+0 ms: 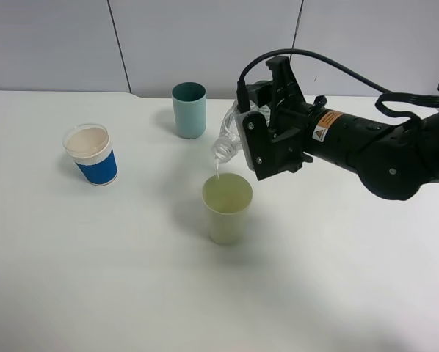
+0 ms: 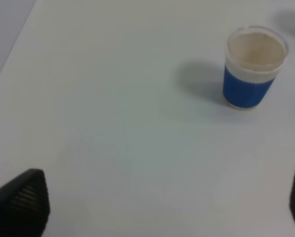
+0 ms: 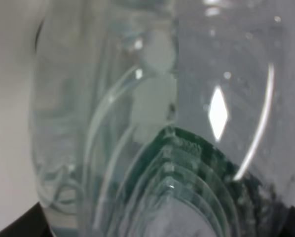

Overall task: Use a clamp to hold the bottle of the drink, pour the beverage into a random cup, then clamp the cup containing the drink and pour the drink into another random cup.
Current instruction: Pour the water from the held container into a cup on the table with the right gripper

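Note:
My right gripper [image 1: 255, 143] is shut on the clear bottle [image 1: 230, 128], which is tipped neck-down to the left. A thin stream of clear beverage [image 1: 217, 169] falls from its mouth into the pale yellow-green cup [image 1: 227, 209] standing just below. The right wrist view is filled by the bottle [image 3: 162, 123], with its dark green label [image 3: 202, 153] showing through the plastic. The blue-sleeved paper cup [image 1: 92, 155] stands upright at the left, with nothing seen inside. In the left wrist view my left gripper [image 2: 160, 205] is open, its fingertips [image 2: 19, 202] far apart, well short of that cup [image 2: 253, 69].
A darker teal straight-sided cup [image 1: 189, 110] stands at the back, just left of the tilted bottle. Everything rests on a white table [image 1: 131, 279], with a grey panelled wall [image 1: 205, 37] behind it. My right arm [image 1: 381, 150] reaches in from the right edge.

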`<state>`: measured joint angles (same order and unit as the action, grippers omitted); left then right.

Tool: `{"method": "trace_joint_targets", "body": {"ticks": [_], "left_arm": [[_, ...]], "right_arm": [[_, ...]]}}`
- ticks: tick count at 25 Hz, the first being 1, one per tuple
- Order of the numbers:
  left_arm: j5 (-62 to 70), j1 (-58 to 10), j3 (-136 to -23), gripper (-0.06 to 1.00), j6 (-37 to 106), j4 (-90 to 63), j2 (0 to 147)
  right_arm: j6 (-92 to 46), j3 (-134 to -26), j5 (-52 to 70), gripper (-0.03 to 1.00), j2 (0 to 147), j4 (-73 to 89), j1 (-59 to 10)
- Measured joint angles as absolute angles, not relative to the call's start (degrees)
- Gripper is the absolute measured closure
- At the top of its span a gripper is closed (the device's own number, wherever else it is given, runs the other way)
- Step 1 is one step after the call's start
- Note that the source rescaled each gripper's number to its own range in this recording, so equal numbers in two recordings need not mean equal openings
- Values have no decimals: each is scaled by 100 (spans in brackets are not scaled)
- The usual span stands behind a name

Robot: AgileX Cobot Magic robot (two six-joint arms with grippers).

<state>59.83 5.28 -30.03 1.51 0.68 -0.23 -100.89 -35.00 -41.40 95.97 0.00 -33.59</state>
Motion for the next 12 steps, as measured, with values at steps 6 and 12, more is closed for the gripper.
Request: {"method": "trace_joint_targets", "body": {"ticks": [6, 12], "left_arm": [[5983, 528, -3003, -3, 151, 68, -23], [5983, 528, -3003, -3, 151, 68, -23]], "right_arm": [[-10251, -3500, -4140, 97, 9597, 43, -3359], [-10390, -3500, -4140, 97, 9597, 96, -3359]]}}
